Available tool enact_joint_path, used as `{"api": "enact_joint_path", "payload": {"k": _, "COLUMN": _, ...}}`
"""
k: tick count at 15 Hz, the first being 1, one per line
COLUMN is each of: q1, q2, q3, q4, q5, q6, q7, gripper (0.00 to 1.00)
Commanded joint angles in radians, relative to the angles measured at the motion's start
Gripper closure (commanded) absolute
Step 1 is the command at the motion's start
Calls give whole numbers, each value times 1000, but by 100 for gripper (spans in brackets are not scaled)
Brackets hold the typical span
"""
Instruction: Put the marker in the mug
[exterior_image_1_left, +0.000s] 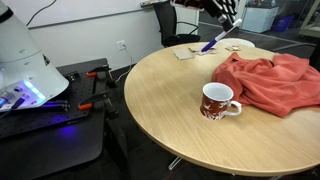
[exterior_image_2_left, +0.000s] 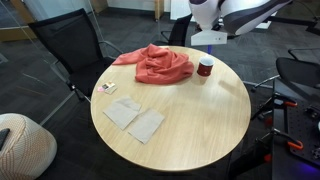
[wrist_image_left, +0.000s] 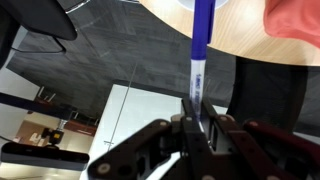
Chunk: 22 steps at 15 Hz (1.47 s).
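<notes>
My gripper (exterior_image_1_left: 228, 20) is shut on the marker (exterior_image_1_left: 213, 42), a thin blue stick with a whitish part. It holds the marker in the air above the far side of the round wooden table (exterior_image_1_left: 170, 110). In the wrist view the marker (wrist_image_left: 203, 40) sticks out from between the shut fingers (wrist_image_left: 197, 108) towards the table edge (wrist_image_left: 240, 35). The dark red mug (exterior_image_1_left: 217, 101) with a white inside and handle stands upright beside the red cloth, well apart from the gripper. It also shows in an exterior view (exterior_image_2_left: 205, 67), below my arm (exterior_image_2_left: 215, 14).
A crumpled red cloth (exterior_image_1_left: 270, 80) (exterior_image_2_left: 160, 65) lies by the mug. Paper napkins (exterior_image_2_left: 135, 118) and a small card (exterior_image_2_left: 107, 88) lie on the table. Black chairs (exterior_image_2_left: 70, 50) stand round it. Equipment (exterior_image_1_left: 30, 70) sits on a black bench.
</notes>
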Motion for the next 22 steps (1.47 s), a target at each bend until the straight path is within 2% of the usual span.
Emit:
{"api": "enact_joint_path", "payload": {"k": 1, "q1": -40, "q2": 12, "q3": 42, "q4": 30, "q5": -50, "q6": -76, "q7": 146, "gripper": 97}}
{"api": "enact_joint_path", "payload": {"k": 5, "q1": -71, "q2": 36, "q3": 56, "q4": 48, "q5": -98, "q6": -104, "q7": 273, "gripper": 97}}
{"api": "enact_joint_path", "payload": {"k": 11, "q1": -109, "q2": 108, "q3": 60, "q4": 92, "q5": -130, "q6": -125, "q7": 386, "gripper": 97}}
{"api": "enact_joint_path", "payload": {"k": 22, "q1": -129, "q2": 278, "q3": 75, "q4": 237, "q5": -111, "q6": -208, "q7": 360, "gripper": 97}}
